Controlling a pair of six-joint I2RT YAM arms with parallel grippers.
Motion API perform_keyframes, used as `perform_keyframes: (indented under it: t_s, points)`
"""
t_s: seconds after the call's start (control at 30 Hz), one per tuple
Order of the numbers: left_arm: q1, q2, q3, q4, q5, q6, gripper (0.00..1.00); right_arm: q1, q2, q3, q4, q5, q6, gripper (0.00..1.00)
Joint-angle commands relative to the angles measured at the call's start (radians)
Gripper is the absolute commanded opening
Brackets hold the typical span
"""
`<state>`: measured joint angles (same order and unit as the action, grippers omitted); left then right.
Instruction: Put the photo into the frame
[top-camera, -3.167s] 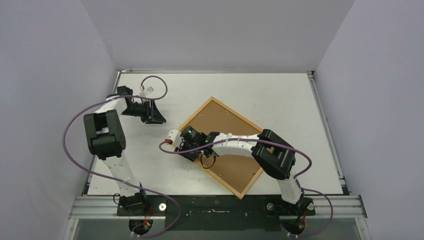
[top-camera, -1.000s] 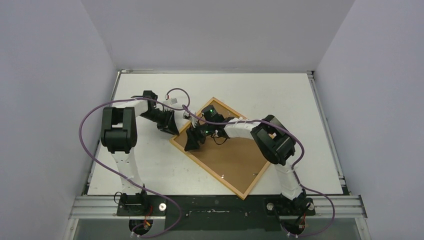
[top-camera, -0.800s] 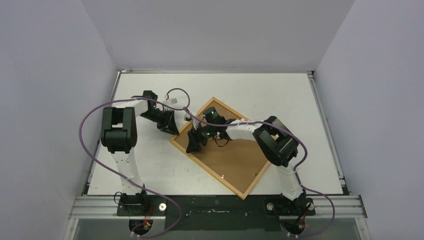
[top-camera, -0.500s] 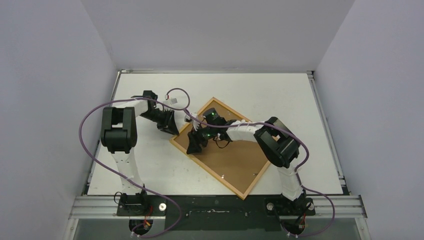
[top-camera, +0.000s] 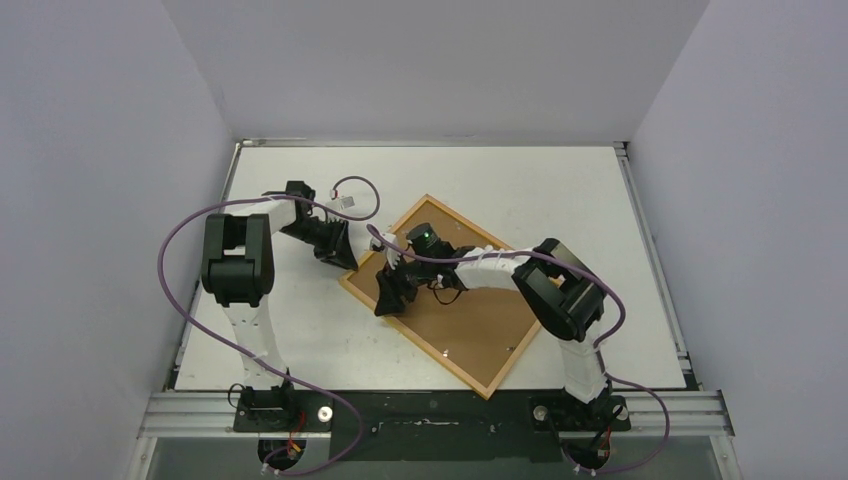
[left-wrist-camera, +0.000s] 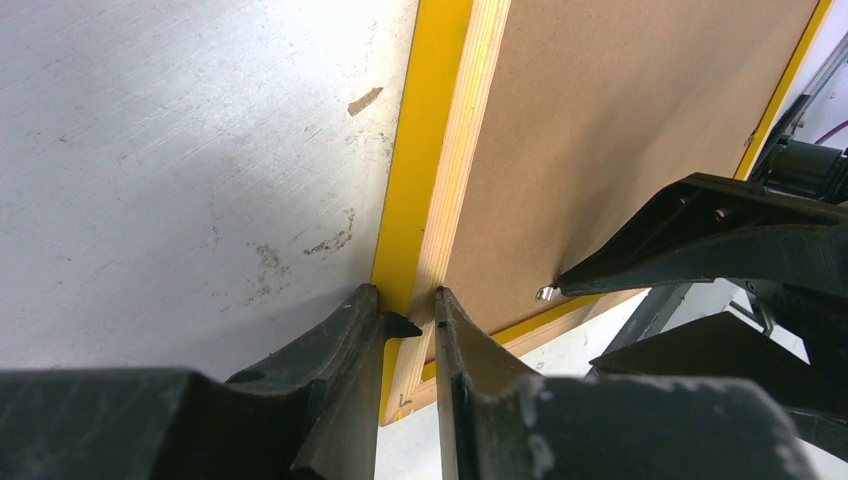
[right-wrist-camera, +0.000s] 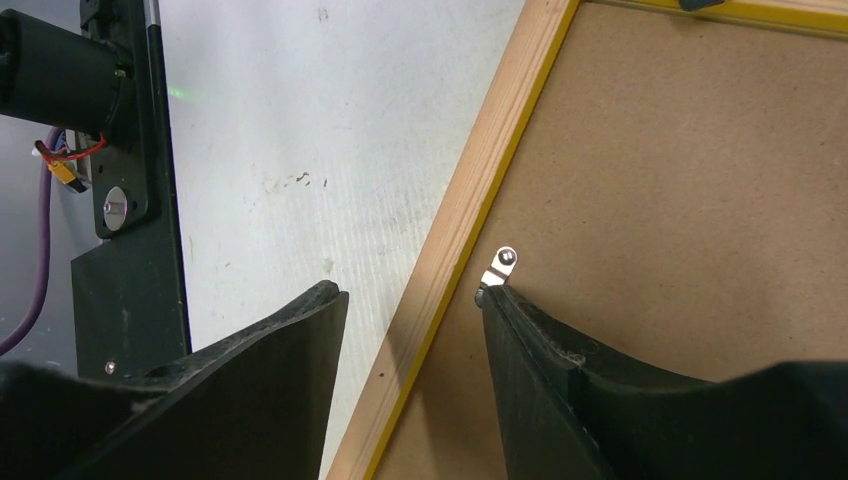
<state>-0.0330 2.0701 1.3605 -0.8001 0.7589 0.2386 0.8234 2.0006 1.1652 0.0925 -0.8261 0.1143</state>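
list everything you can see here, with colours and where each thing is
frame: one, yellow front, pale wood back, face down mid-table, turned at an angle
backing panel: one, brown, set in the frame's back
metal clip: one seen close, silver, on the panel beside the rail
photo: none in any view
table: one, white, scuffed
cables: two, purple, one looped along each arm
left gripper: one, black, shut on the frame's rail near its left corner
right gripper: one, black, open, straddling the rail, one fingertip at the clip
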Motion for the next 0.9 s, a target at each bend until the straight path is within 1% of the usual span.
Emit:
perform_keyframes:
  t_s: [0.0,0.67,0.87]
  points:
    - [-0.008,-0.022,0.022,0.042,-0.052,0.002,0.19,0.019,-0.051,-0.014,0.016,-0.008,0.017,0.53]
    - [-0.008,-0.028,0.02,0.043,-0.049,0.0,0.18,0.029,0.01,0.037,0.096,0.001,0.09,0.53]
    - [-0.009,-0.026,0.019,0.044,-0.044,0.0,0.18,0.034,0.019,0.025,0.143,-0.005,0.128,0.53]
